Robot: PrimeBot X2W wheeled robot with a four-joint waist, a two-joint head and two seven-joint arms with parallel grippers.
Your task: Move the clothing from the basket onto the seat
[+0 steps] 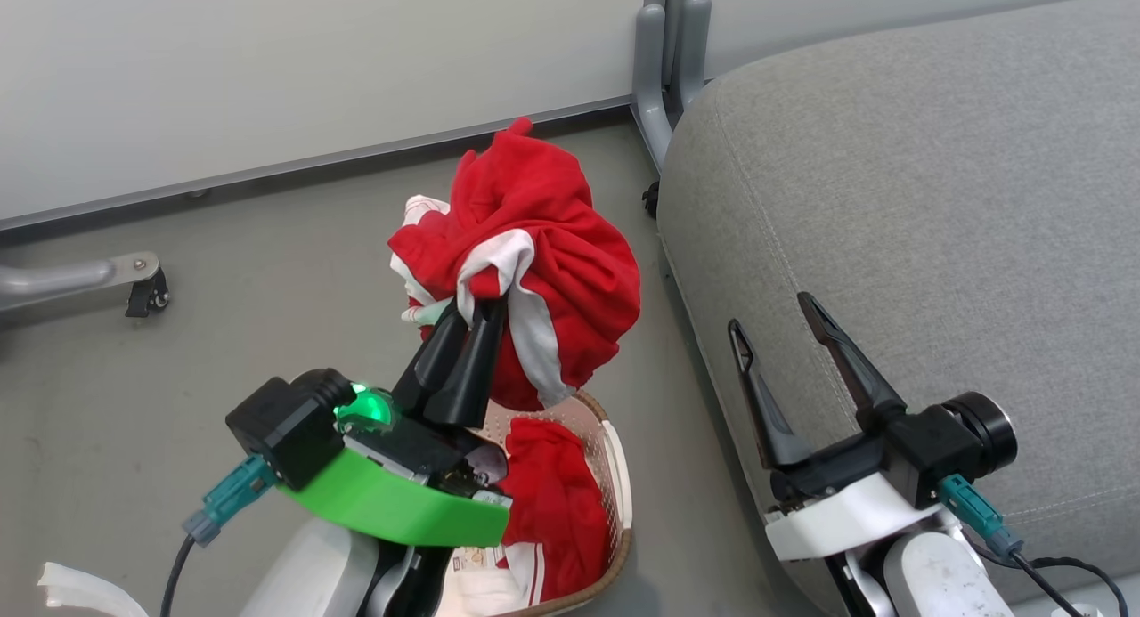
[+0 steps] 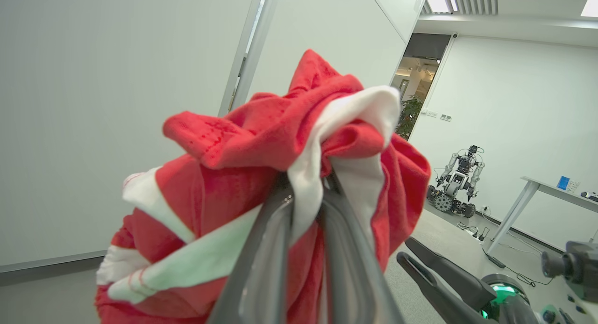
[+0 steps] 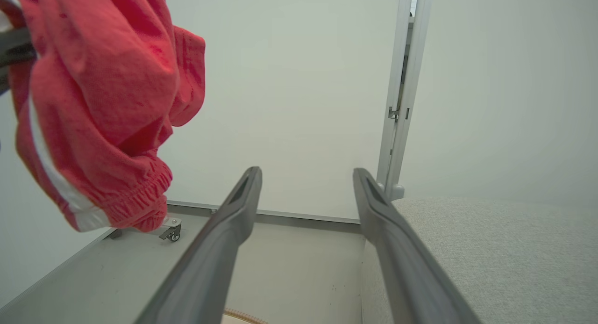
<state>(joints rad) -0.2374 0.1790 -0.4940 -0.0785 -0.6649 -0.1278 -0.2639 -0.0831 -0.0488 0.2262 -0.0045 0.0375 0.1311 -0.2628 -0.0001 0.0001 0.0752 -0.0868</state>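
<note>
Head view: my left gripper (image 1: 476, 305) is pinching a white band of the lifted bundle (image 1: 534, 243), red clothing with white trim. The bundle hangs in the air above the far end of the basket (image 1: 617, 474), clear of the rim. A second red garment (image 1: 552, 501) lies inside the basket, near side, with white striped trim showing by it. The seat (image 1: 935, 198) is just right of the basket and no clothing lies on the part I can see. My right gripper (image 1: 770, 312) sits over the seat's near left edge, fingers spread, holding nothing.

Left wrist view: the left gripper (image 2: 306, 193) has its fingers pressed together on a white fold, and the lifted bundle (image 2: 261, 141) bunches around and above the tips. The right gripper (image 2: 404, 249) shows at the lower right, apart from the cloth. Another robot (image 2: 455, 181) and a table (image 2: 551, 188) stand far off in the room.

Right wrist view: the right gripper (image 3: 307, 170) is spread with only wall and floor between the fingers. The lifted bundle (image 3: 103, 95) hangs at the upper left and the seat (image 3: 490, 249) is at the right. A sliver of the basket (image 3: 243, 316) rim shows at the bottom edge.

Progress, my read: early. One bundle is out of the basket but not yet carried right to the seat. At least one garment is left to fetch, and I can't tell if more sits under it.
</note>
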